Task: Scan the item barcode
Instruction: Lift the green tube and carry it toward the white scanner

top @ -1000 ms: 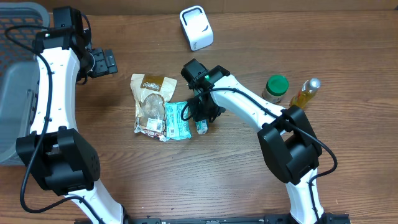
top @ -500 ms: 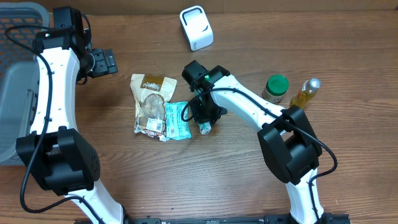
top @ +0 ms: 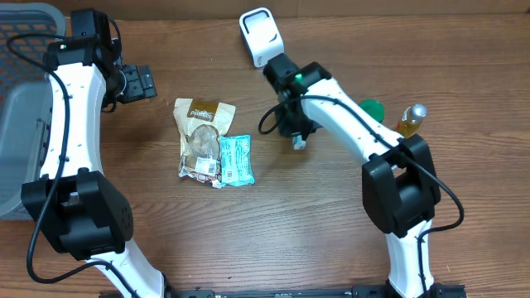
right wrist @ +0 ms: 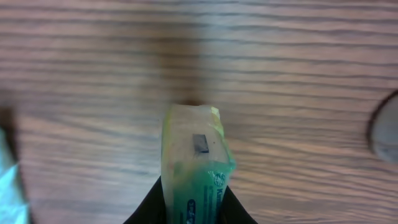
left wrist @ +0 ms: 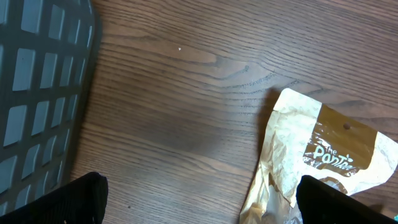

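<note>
Green packet [right wrist: 196, 158], clenched at one end by the right fingers [right wrist: 147, 208] above the counter [right wrist: 298, 74] near the white scanner [top: 262, 37], looks light, soft and slick, favouring a flat-face pinch; left fingers [left wrist: 81, 199] spread, empty.

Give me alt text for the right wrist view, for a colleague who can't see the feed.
The right pincer is shut on a slim green and pale packet, seen end-on and pinched at its lower sides. Behind it is blurred wooden table, with an unidentifiable dark rounded shape cut off at the right edge.
</note>
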You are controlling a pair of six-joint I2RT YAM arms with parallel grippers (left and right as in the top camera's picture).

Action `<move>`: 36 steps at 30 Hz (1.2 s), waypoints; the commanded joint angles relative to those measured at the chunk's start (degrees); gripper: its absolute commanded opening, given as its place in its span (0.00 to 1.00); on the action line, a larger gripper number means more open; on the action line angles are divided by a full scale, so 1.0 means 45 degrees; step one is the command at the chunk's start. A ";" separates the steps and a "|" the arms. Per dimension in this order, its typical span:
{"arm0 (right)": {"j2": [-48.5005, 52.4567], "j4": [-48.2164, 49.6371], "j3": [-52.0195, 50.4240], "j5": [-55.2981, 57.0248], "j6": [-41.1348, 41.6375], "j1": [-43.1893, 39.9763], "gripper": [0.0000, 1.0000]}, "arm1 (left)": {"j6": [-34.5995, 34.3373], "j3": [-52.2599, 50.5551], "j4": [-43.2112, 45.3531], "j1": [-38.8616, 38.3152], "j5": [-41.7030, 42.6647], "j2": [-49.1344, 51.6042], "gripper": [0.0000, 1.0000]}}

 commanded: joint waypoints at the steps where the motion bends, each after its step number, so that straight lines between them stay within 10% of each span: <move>1: -0.0180 -0.0010 0.0248 0.0452 0.0005 -0.0136 0.16 | 0.0243 0.0136 0.0005 -0.0087 -0.0107 -0.0131 1.00; 18: -0.0180 0.0777 -0.0520 0.0447 0.0010 -0.0219 0.19 | 0.0243 0.0136 0.0005 -0.0087 -0.0107 -0.0131 1.00; 29: -0.0180 0.0981 -0.0559 0.0442 0.0010 -0.0219 0.57 | 0.0243 0.0136 0.0005 -0.0087 -0.0107 -0.0131 0.99; 36: -0.0180 0.1545 -0.0559 0.0733 0.0461 -0.0345 0.56 | 0.0243 0.0136 0.0005 -0.0087 -0.0107 -0.0131 0.99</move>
